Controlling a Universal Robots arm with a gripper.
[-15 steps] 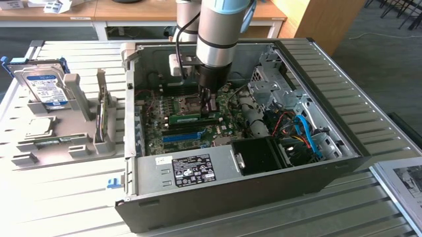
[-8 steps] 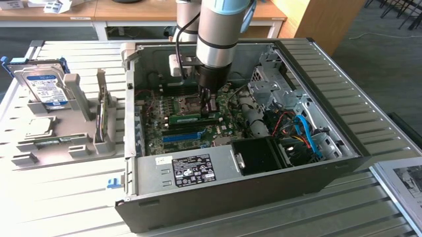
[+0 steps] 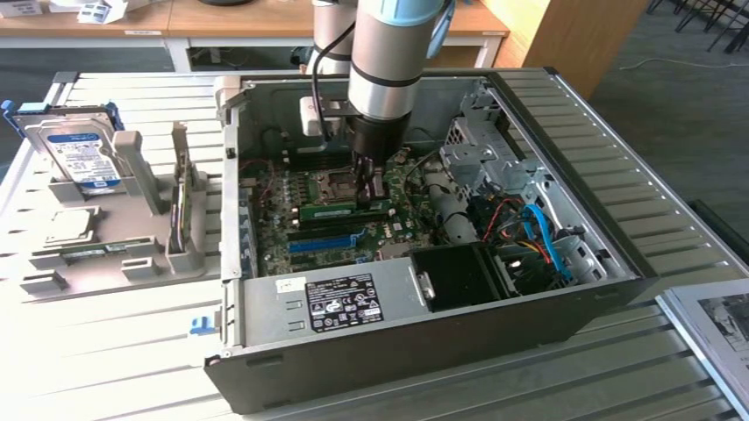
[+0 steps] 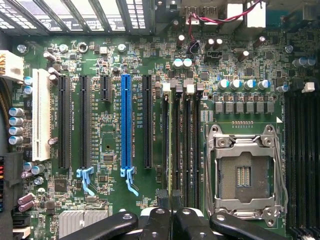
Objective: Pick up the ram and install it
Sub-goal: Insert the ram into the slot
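- Reaching into the computer case [image 3: 410, 351], the tool [image 3: 371, 195] is pressing its fingers together.
- The ram [image 3: 339, 210] is sitting in a motherboard [image 4: 235, 75] slot, at the tool's tips.

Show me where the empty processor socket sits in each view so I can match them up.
Exterior view: the processor socket lies on the motherboard inside the open case, just to the exterior view's left of the gripper.
Wrist view: the processor socket, metal-framed, lies beside a bank of black memory slots, across them from the blue slot.
Shared landmark: the blue slot, in both views.
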